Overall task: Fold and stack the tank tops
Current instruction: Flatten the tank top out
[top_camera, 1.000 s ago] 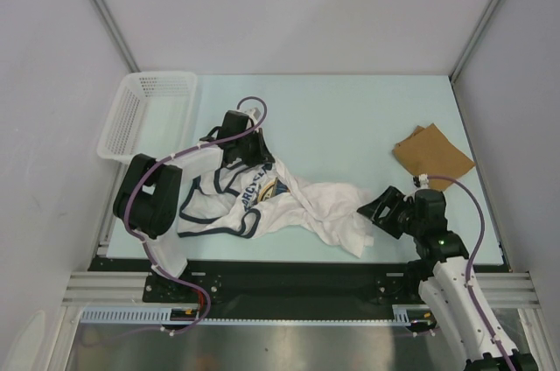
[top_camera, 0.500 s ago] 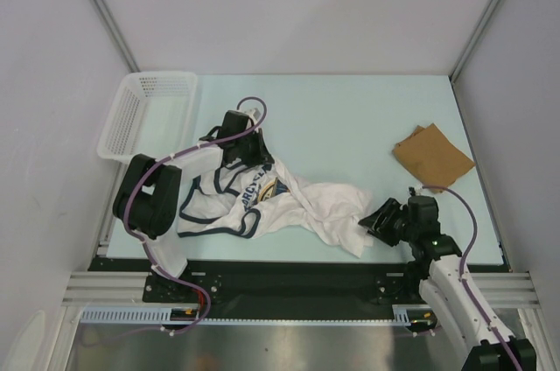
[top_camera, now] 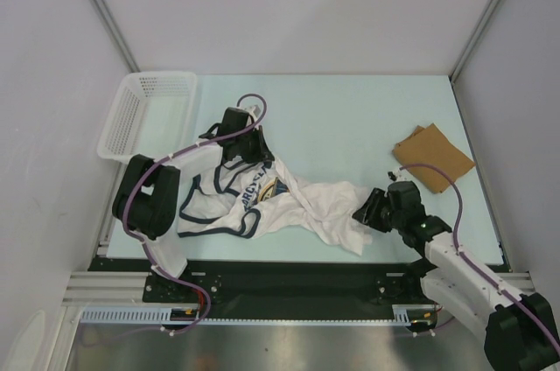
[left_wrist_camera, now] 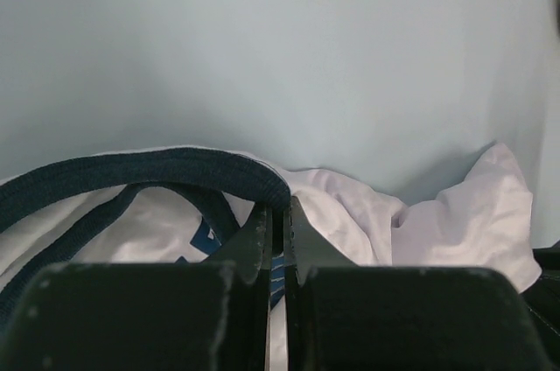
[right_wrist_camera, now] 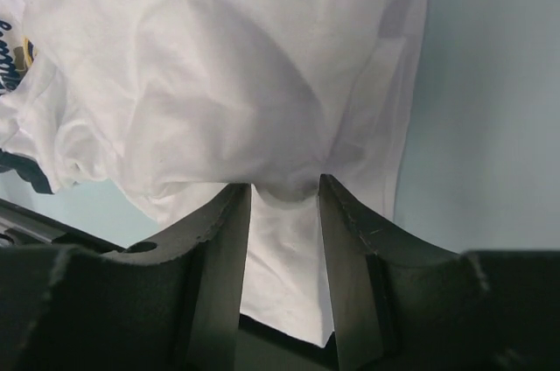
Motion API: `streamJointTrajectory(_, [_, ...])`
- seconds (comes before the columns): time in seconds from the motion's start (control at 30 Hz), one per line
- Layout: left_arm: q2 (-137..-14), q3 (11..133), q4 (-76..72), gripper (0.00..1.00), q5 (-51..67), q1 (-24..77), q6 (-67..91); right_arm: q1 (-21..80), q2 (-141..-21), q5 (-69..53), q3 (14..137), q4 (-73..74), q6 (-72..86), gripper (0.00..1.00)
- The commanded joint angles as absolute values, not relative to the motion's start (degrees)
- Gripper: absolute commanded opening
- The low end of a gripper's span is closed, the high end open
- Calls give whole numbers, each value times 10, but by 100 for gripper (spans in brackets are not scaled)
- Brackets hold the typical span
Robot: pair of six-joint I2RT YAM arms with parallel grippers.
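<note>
The right arm has swung left. Its claw (top_camera: 365, 212) now sits at the near right end of the white top (top_camera: 306, 200), which sprawls crumpled across the near middle of the table (top_camera: 350, 113). The jaws stand narrowly apart, with a fold of white cloth between them. The left claw (left_wrist_camera: 278, 211) is pinched tight on that top's navy trim (left_wrist_camera: 166, 168) at the middle of its far edge. The tan top (top_camera: 433, 157) lies flat at the right, well apart.
</note>
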State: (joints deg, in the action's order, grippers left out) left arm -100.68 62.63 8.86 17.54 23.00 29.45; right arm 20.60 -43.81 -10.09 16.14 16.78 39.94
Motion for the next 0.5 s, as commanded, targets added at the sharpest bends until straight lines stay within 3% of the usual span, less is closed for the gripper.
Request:
streamJointTrajectory(0.0, [-972,652,90,0,171,229,280,225,-475,-35,207,152,361,43])
streamJointTrajectory(0.17, [-968,652,91,0,171,229,280,249,-526,-6,237,156,347,44])
streamJointTrajectory(0.37, [-962,646,93,0,171,229,279,265,-529,-1,240,166,353,14])
streamJointTrajectory(0.4, [-961,646,93,0,171,229,278,265,-524,0,243,171,354,4])
streamJointTrajectory(0.47, [-961,649,98,0,170,229,277,265,-500,-1,250,187,356,0])
